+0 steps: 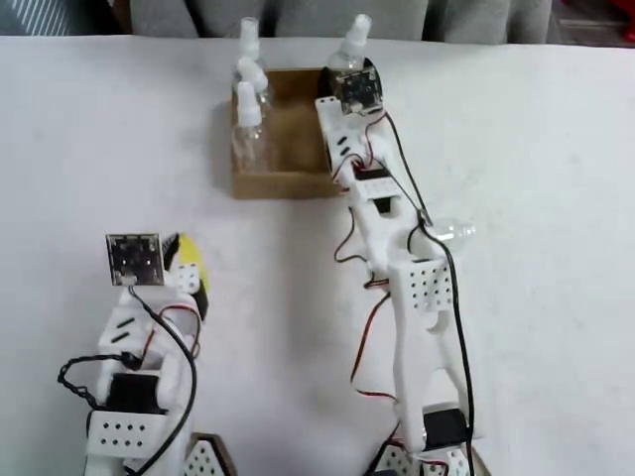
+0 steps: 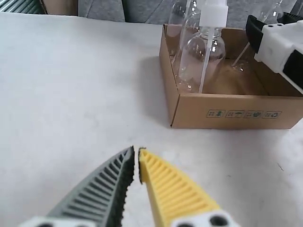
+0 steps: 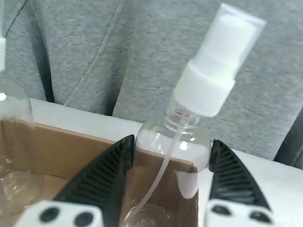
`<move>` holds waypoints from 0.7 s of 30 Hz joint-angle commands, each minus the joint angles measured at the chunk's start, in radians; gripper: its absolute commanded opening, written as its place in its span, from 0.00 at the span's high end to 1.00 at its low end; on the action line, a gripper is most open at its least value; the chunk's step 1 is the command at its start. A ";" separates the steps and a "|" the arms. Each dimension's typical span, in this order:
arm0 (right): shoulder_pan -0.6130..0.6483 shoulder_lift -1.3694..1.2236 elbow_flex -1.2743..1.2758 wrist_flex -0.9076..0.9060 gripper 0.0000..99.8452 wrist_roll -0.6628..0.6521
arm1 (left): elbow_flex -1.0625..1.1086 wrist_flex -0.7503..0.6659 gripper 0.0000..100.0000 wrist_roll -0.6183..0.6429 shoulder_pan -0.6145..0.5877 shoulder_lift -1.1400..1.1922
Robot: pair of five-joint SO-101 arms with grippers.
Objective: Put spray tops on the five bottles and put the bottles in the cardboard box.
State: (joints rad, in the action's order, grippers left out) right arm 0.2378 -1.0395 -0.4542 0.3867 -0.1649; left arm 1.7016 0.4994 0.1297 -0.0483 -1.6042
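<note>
- The right arm [image 1: 417, 297] is stretched from the near edge of the table [image 1: 119, 129] toward the far side, ending at the far right corner of the cardboard box [image 1: 288, 149].
- The right gripper [image 3: 173, 142] is held at that corner. Its black fingers [image 3: 106, 175] are closed against both sides of a clear bottle, the held bottle [image 3: 189, 137].
- The held bottle is carried with its white spray top [image 3: 213, 71] fitted and is tilted slightly. Its lower body is seen at the rim of the box corner. Whether its base rests on the box floor cannot be told.
- In the high view, the held bottle [image 1: 355, 35] projects beyond the right gripper [image 1: 355, 61] on the far side.
- The left arm [image 1: 139, 397] is folded back at the near left of the table, well apart from the cardboard box [image 2: 227, 111].
- The left gripper [image 2: 135, 158] is aimed toward the far side, low over the table. Its grey and yellow fingers [image 2: 165, 184] are pressed together at the tips, with nothing between them.
- Three bottles [image 1: 253, 77] with spray tops are stood upright along the left wall inside the box.
- A lying bottle [image 1: 454, 233] is located on the table just right of the right arm, partly hidden by it. Whether a top is fitted cannot be told.
</note>
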 commanded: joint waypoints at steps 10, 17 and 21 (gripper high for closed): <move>0.028 0.127 0.101 -0.004 0.81 -0.101 | -0.003 -0.035 0.98 -0.012 -0.008 -0.013; 0.030 0.127 0.104 -0.007 0.81 -0.103 | -0.003 -0.035 0.98 -0.012 -0.008 -0.013; 0.027 0.128 0.103 -0.007 0.81 -0.103 | -0.003 -0.035 0.98 -0.012 -0.008 -0.013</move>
State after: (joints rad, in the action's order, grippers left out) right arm 0.2624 -0.9735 -0.3498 0.3836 -0.2539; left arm 1.7016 0.4994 0.1235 -0.0483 -1.6042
